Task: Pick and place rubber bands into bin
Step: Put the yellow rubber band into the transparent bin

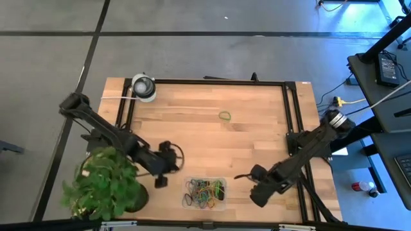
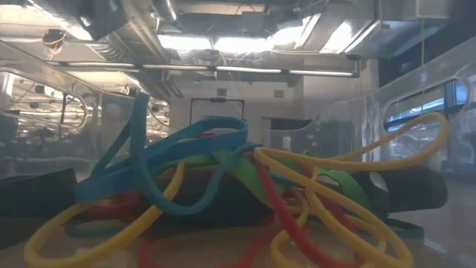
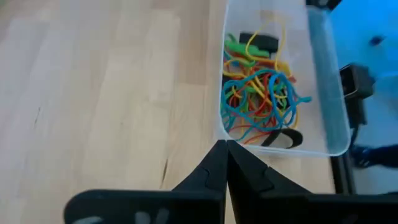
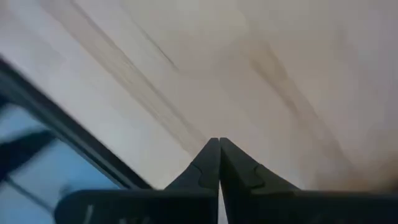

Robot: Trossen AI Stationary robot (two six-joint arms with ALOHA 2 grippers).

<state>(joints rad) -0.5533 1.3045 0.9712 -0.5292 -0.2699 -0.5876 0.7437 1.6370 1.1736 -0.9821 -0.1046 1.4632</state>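
At the bottom centre of the high view sits the bin point(image 1: 205, 193), a clear shallow tray close to the table's near edge, with a tangle of rubber bands point(image 1: 205, 190) heaped inside it; the low view looks straight through its wall at blue, yellow, red and green loops lying over one another. One more green band point(image 1: 225, 115) lies alone on the bare wood in the upper middle of that overhead frame, well apart from the tray, so by my reading the task is not finished. Just left of the bin, the left gripper point(image 1: 160, 181) hangs over plain tabletop with its fingers pressed together and nothing between them; its wrist view shows the closed tips point(image 3: 226, 148) meeting near the tray's near wall, beside it rather than over it, which suggests no band is being carried now. To the lower right of the overhead frame, the right gripper point(image 1: 243, 175) also has its fingers pressed together on nothing, over bare wood near the table's dark frame rail, moving quickly. Reaching the lone green band looks like the likely remaining job.
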